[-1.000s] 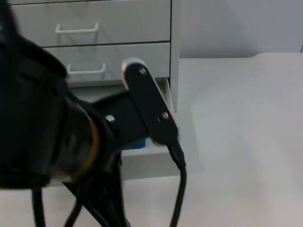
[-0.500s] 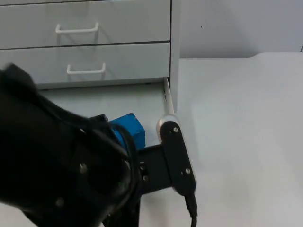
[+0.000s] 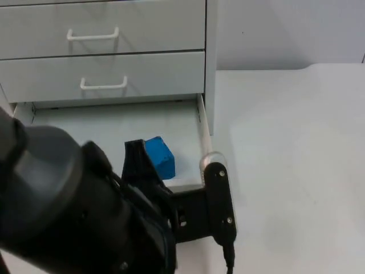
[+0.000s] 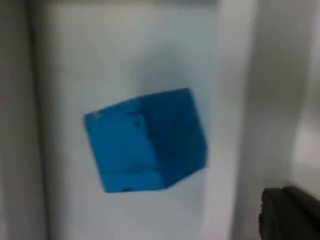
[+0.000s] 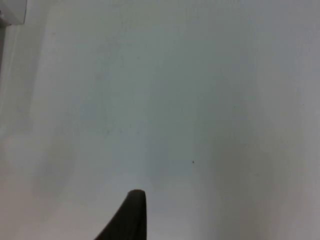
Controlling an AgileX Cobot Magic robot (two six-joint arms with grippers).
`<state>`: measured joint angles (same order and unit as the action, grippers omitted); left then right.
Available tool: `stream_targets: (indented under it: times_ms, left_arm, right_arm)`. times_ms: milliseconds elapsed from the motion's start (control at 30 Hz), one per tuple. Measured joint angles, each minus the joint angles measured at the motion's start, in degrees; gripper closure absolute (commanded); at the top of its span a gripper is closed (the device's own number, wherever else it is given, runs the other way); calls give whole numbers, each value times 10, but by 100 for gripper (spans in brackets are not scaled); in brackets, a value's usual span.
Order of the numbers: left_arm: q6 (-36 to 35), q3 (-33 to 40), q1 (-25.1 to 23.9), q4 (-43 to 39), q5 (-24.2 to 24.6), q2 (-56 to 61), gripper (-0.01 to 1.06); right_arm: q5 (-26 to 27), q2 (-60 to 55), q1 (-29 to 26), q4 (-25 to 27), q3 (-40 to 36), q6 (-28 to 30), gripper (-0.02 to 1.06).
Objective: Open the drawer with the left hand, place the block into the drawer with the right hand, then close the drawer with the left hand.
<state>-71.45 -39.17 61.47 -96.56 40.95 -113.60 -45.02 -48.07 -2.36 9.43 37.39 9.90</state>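
The bottom drawer (image 3: pixel 202 123) of the white cabinet is pulled out over the table. A blue block (image 3: pixel 159 157) lies on the drawer floor near its front right corner, tilted relative to the drawer walls. My left arm bulks over the drawer's front, and its gripper (image 3: pixel 136 161) hangs in front of the block, apart from it. In the left wrist view the block (image 4: pixel 145 140) rests alone on the pale drawer floor, with nothing gripping it. My right gripper (image 5: pixel 131 216) hovers over bare white table and holds nothing.
Two closed drawers with white handles (image 3: pixel 93 35) (image 3: pixel 104 85) sit above the open one. The cabinet's right side (image 3: pixel 211 57) borders the white table (image 3: pixel 285 148), which runs back to the grey wall (image 3: pixel 285 28).
My left arm has moved lower and to the right, uncovering more of the open drawer. The block stays in place inside the drawer.
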Motion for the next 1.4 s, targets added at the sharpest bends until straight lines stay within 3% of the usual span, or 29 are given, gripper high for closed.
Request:
stream_targets:
  times_ms: [133, 467, 667, 833, 1000, 1400]
  left_arm:
    - [-48, 0, -33, -26, -5, -10, 105]
    - [-63, -3, -104, -24, -12, -12, 105]
    - [-64, -21, -120, -15, -23, -12, 105]
    - [-64, -63, -165, -25, 15, -12, 105]
    - [-64, -76, -182, -26, 14, -12, 105]
    - [-48, -139, -289, -26, -62, -13, 105]
  right_arm:
    - [5, 0, 0, 0, 0, 0, -1]
    - [17, 0, 0, 0, 0, 0, -1]
    - [19, 0, 0, 0, 0, -1, -1]
    - [19, -1, 0, 0, 0, -1, -1]
    - [20, -1, 0, 0, 0, -1, -1]
    - [26, -1, 0, 0, 0, -1, -1]
